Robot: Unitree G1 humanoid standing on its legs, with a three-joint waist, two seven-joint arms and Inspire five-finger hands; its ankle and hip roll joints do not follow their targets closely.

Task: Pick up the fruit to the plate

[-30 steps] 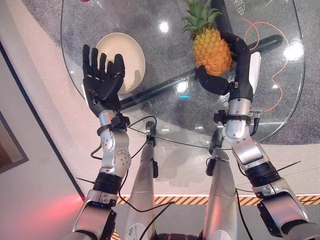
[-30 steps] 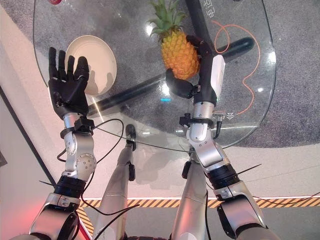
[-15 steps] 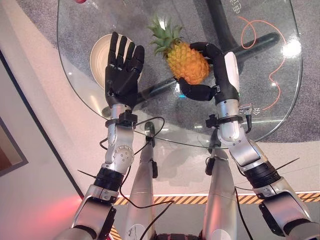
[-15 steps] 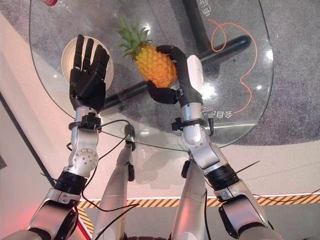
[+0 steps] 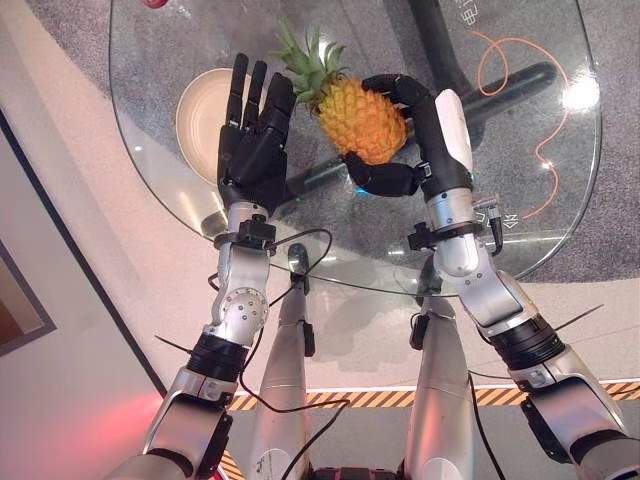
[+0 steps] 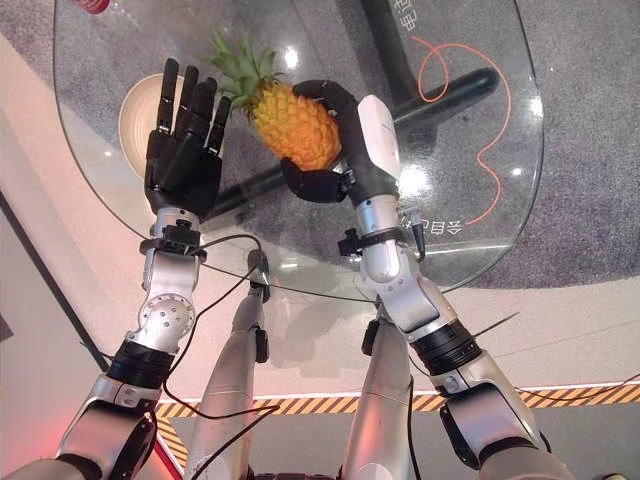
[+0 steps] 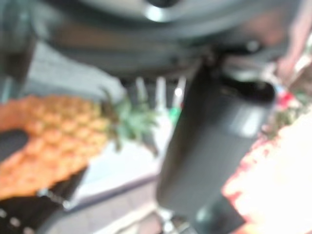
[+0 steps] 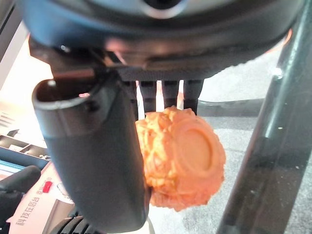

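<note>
Pineapple [image 5: 362, 118] carried further left toward plate [image 5: 198, 108] since half-second ago; left hand [image 5: 255, 140] closed in too, fingers straight, beside crown. Right hand [image 5: 405, 140] wrapped round body, above glass table [image 5: 560, 200]. Looks heavy, rigid, bumpy skin grips well; hold mid-body, not leaves.

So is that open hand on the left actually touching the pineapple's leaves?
Cannot tell. In the left eye view the left hand's straight fingers overlap the pineapple's leafy crown, but no view plainly shows contact or a gap.
</note>
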